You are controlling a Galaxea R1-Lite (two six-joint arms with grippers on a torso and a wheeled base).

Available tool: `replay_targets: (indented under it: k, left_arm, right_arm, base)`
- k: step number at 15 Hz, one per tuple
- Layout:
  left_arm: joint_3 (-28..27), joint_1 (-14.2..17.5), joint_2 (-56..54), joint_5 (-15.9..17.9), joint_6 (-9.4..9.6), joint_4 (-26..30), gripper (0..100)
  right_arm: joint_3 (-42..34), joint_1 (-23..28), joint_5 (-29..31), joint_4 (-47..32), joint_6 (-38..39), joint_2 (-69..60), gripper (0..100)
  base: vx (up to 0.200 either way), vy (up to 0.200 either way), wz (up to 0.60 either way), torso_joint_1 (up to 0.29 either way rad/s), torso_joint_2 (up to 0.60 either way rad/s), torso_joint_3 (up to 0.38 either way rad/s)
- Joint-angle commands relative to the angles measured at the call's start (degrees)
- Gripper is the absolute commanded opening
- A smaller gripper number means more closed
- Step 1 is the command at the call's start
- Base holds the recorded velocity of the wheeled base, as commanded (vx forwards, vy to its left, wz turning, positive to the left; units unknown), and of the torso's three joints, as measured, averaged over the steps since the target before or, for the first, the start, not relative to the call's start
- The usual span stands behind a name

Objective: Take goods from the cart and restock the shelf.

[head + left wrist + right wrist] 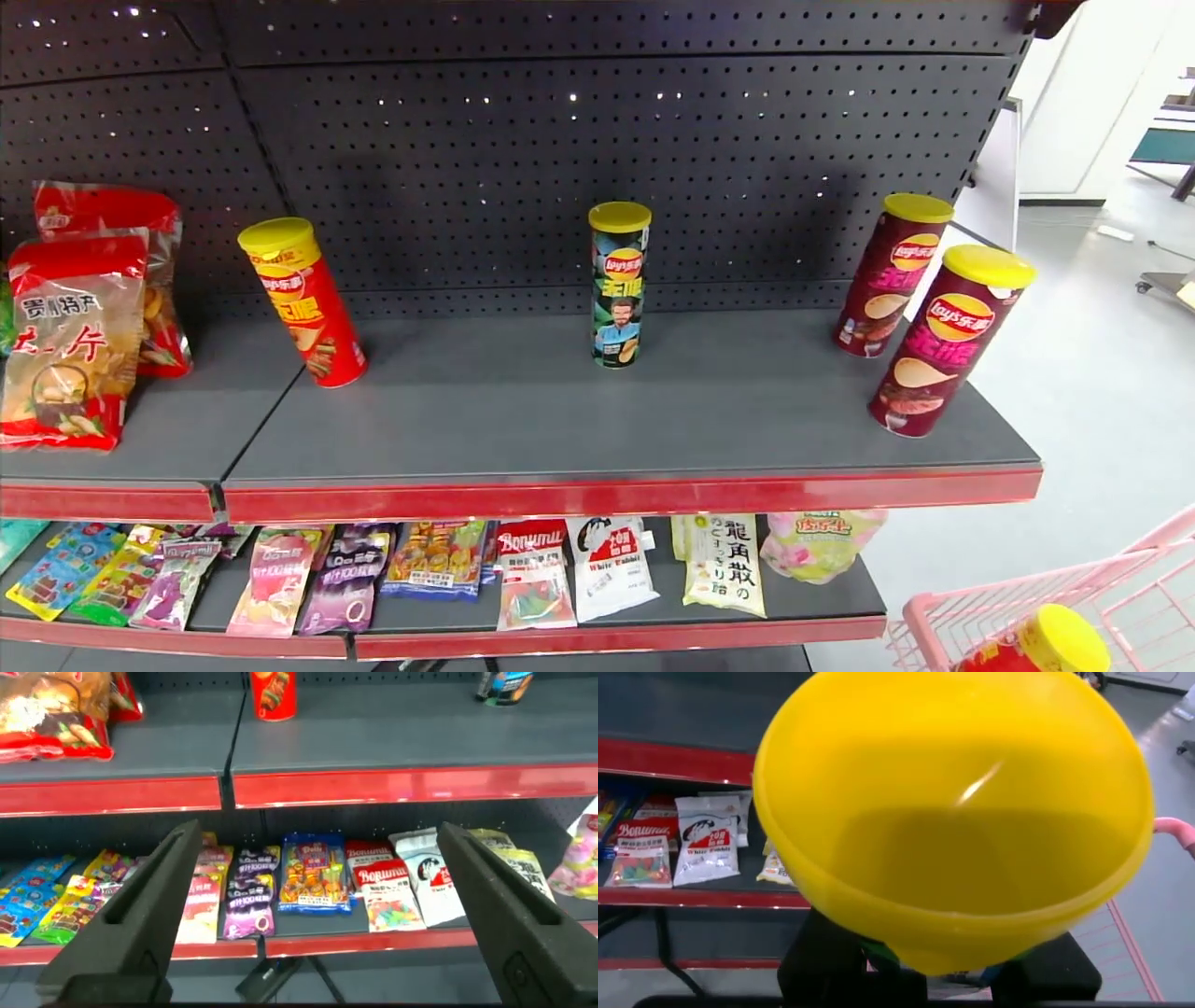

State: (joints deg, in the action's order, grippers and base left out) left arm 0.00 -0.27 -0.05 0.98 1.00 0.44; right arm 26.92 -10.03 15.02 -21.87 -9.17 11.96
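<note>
Left tool (318, 831): open, with two flat black fingers spread wide and nothing between them, facing the lower shelf (420, 943). On the upper shelf (560, 420) you count two crinkled red foil bags (79, 317), then four standing cylindrical cans with yellow plastic lids: one red can (303, 303), one dark can (618, 285) and two maroon cans (892, 275) at the right end. The fifth can (1060, 642) is above the pink wire cart (1120, 569). The right tool (938, 971) is clamped on its body below the lid.
</note>
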Motion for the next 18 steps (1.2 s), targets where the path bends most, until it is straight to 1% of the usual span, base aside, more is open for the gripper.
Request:
replay_targets:
  k: [1, 5, 7, 8, 9, 10, 11, 12, 13, 14, 15, 16, 17, 18]
  left_arm:
    - [0.0, 0.0, 0.0, 0.0, -0.03, 0.0, 100]
    - [-0.1, -0.1, 2.0, 0.1, 0.06, 0.0, 100]
    - [-0.1, -1.0, 7.5, 0.3, 0.76, -0.1, 100]
    - [-0.1, -1.3, 7.9, 0.5, 1.02, -0.1, 100]
    - [-1.5, -4.5, 8.5, 3.2, 3.13, 0.0, 100]
    - [-10.4, -5.9, 16.9, 4.3, 1.46, 0.1, 100]
    - [-21.3, -6.2, 29.1, 4.7, -4.43, -0.3, 100]
    - [-29.4, -6.4, 37.9, 6.0, -6.89, -0.4, 100]
    - [-32.7, -6.4, 45.6, 9.3, -6.45, -1.8, 100]
    - [-32.3, -6.8, 51.3, 14.0, -4.69, -6.8, 100]
    - [-32.3, -6.8, 51.3, 14.0, -4.69, -6.8, 100]
    - [-33.0, -7.0, 68.8, 24.0, 1.37, -22.8, 100]
    - [-33.5, -7.4, 72.6, 25.5, 1.64, -25.8, 100]
    - [-35.0, -9.2, 81.3, 28.6, 1.81, -30.2, 100]
  right_arm:
    - [-0.5, 0.0, 0.1, 0.0, 0.2, -2.6, 0]
    - [-2.0, -0.3, 0.3, 0.2, 0.1, -6.3, 0]
    - [-3.4, -0.3, -0.5, 0.8, 0.4, -6.3, 0]
    - [-3.5, -0.3, -0.7, 0.8, 0.5, -6.3, 0]
    - [-3.7, -0.4, -3.2, 0.7, 0.7, -6.0, 0]
    - [-3.5, -0.5, -4.5, 0.9, 1.3, -4.1, 0]
    - [-3.3, -0.6, -4.9, 1.6, 2.1, -1.4, 0]
    - [-3.8, -1.0, -5.3, 3.1, 2.7, 1.0, 0]
    - [-4.8, -1.6, -5.3, 4.4, 2.8, 3.2, 0]
    - [-5.3, -1.7, -5.3, 5.4, 2.8, 5.1, 0]
    - [-5.3, -1.7, -5.3, 5.4, 2.8, 5.1, 0]
    - [-5.9, -1.9, -6.0, 8.7, 3.7, 8.8, 0]
    - [-6.0, -1.9, -6.8, 9.7, 4.0, 9.3, 0]
    - [-6.1, -1.9, -8.1, 10.8, 5.7, 10.5, 0]
  base:
    - [0.000, 0.000, 0.00, 0.000, 0.00, 0.000]
    - [0.000, 0.000, 0.00, 0.000, 0.00, 0.000]
    - [0.000, 0.000, 0.00, 0.000, 0.00, 0.000]
    - [0.000, 0.000, 0.00, 0.000, 0.00, 0.000]
    - [0.000, 0.000, 0.00, 0.000, 0.00, 0.000]
    - [0.000, 0.000, 0.00, 0.000, 0.00, 0.000]
    - [0.000, 0.000, 0.00, 0.000, 0.00, 0.000]
    - [0.000, 0.000, 0.00, 0.000, 0.00, 0.000]
    - [0.000, 0.000, 0.00, 0.000, 0.00, 0.000]
    - [0.000, 0.000, 0.00, 0.000, 0.00, 0.000]
    - [0.000, 0.000, 0.00, 0.000, 0.00, 0.000]
    - [0.000, 0.000, 0.00, 0.000, 0.00, 0.000]
    - [0.000, 0.000, 0.00, 0.000, 0.00, 0.000]
    - [0.000, 0.000, 0.00, 0.000, 0.00, 0.000]
